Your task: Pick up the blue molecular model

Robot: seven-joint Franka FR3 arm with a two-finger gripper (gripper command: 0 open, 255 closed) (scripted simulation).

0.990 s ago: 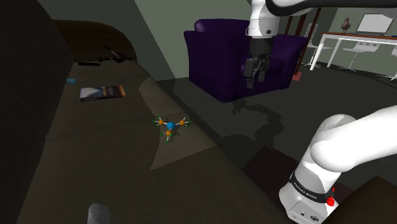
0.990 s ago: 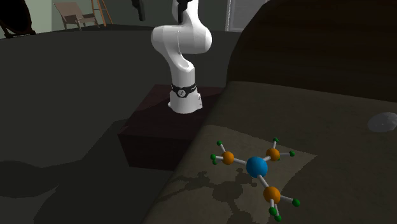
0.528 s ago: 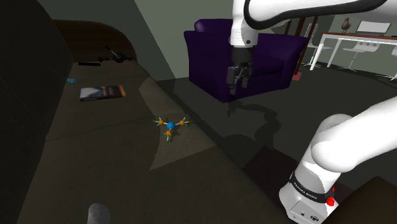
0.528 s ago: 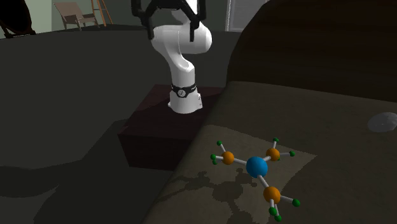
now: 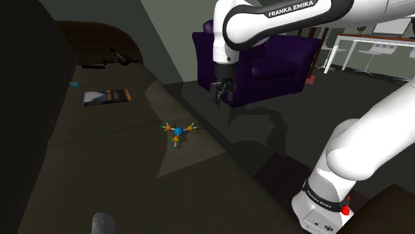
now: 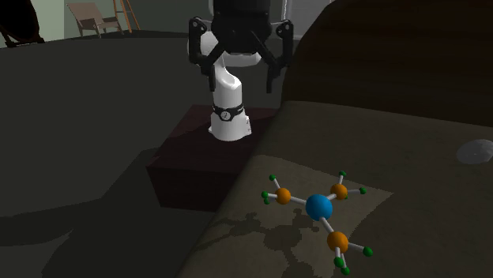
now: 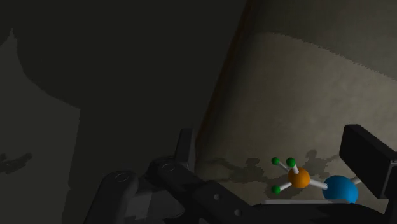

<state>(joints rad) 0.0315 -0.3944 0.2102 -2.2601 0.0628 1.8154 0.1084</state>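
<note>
Blue at its centre, the molecular model (image 5: 177, 133) lies flat on a paler patch (image 6: 237, 237) of a dark sofa seat (image 5: 86, 159). Three orange balls are joined to the blue ball by white rods, and small green beads tip each arm. Nothing touches the model. The black gripper (image 6: 240, 88) hangs in the air well apart from it. In the shoulder view the gripper is up and to the right of the model, past the edge of the seat and in front of a purple armchair (image 5: 279, 56). In the second exterior view it is above and beyond the model, pointing down. Its two black fingers stand wide apart there, with nothing between them. The wrist view shows the blue ball and one orange ball between the fingers, closer to one of them and touched by neither. A book (image 5: 106, 96) lies on the seat well away from the model, toward the shoulder view's upper left. A grey rounded thing (image 6: 476, 150) rests up and to the right of the model in the second exterior view. The dark box stand (image 6: 190, 162) sits beyond the model, just past the seat's edge.
</note>
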